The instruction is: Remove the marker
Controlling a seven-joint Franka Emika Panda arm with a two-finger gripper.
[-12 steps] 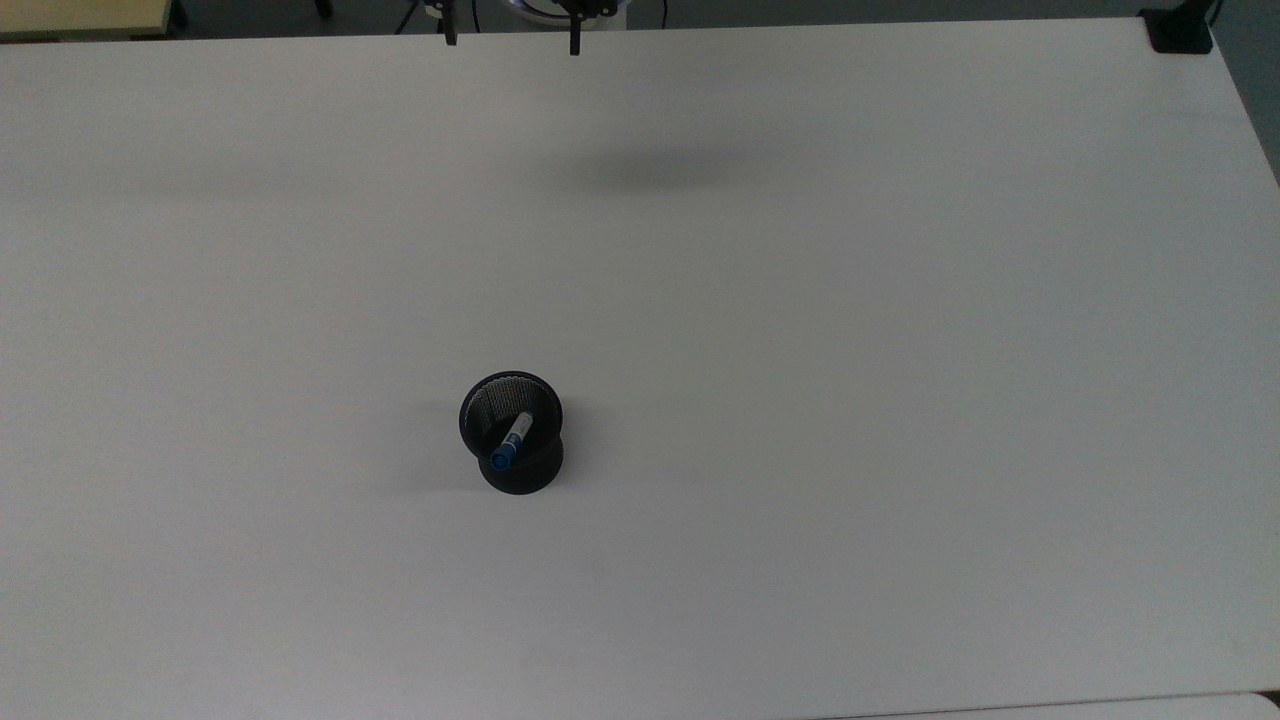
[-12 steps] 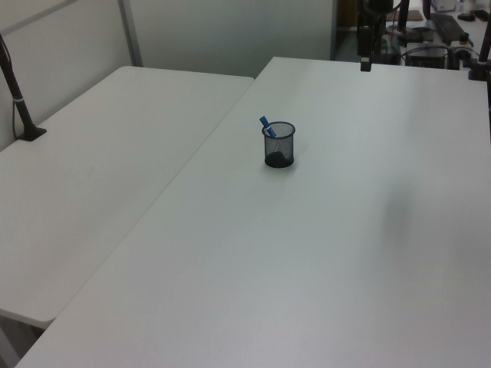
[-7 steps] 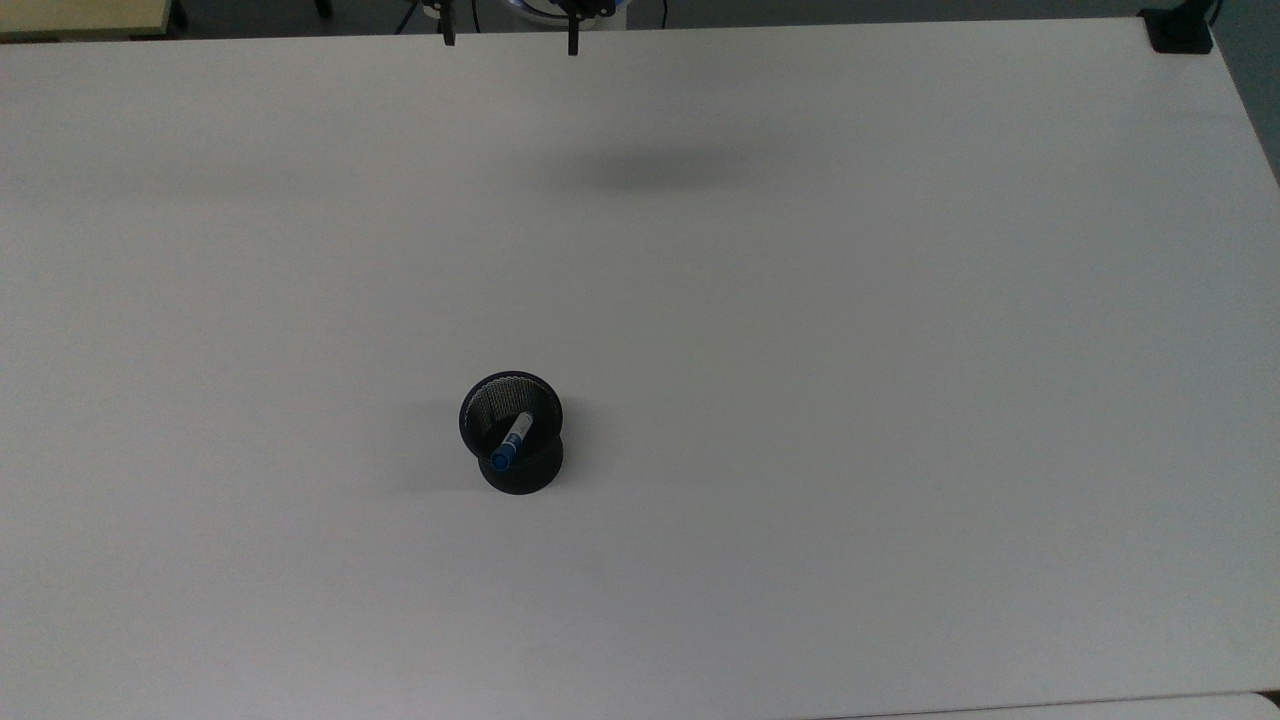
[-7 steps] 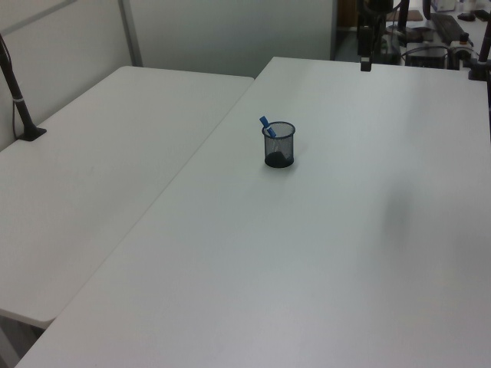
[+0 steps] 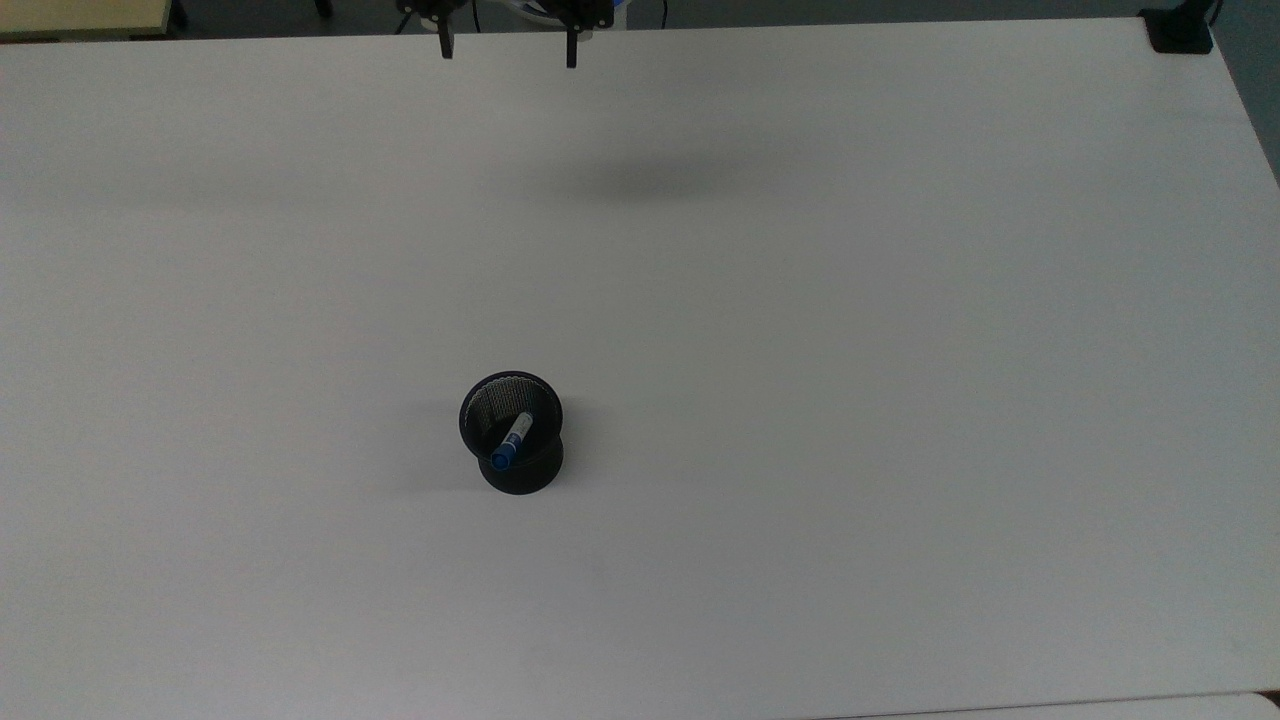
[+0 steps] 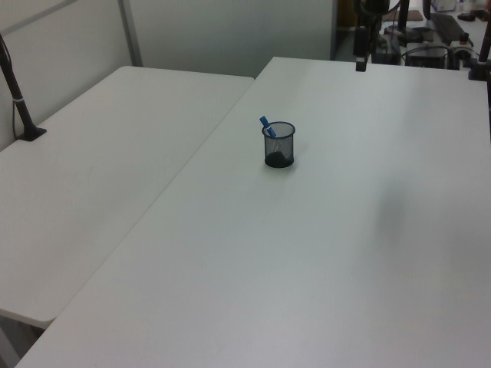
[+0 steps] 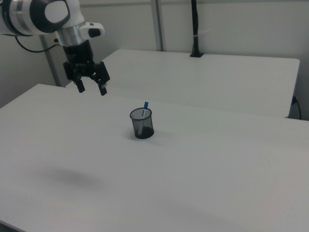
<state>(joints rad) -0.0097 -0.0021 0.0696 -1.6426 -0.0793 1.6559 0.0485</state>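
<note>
The marker [image 5: 512, 440], white-barrelled with a blue cap, leans tilted inside a black mesh cup [image 5: 525, 478] that stands upright on the white table [image 5: 850, 380]. Its blue cap [image 6: 265, 123] pokes above the cup's rim [image 6: 279, 146] in the left view. In the right view the marker [image 7: 145, 107] sticks out of the cup [image 7: 142, 124] too. My gripper [image 7: 91, 90] hangs open in the air with nothing between its fingers, well away from the cup, to the right view's left. Seen from the top view, the gripper [image 5: 508, 55] sits at the table's far edge.
A second white table [image 6: 100, 161] adjoins this one. A black post clamped to it [image 7: 195, 29] stands at its edge. Another black clamp [image 5: 1178, 30] sits on the corner at the top view's upper right. Cluttered equipment [image 6: 430, 38] lies behind the arm.
The gripper has come a little further into the top view, toward the cup, and shifted slightly toward the left view's left. Cup and marker have not moved.
</note>
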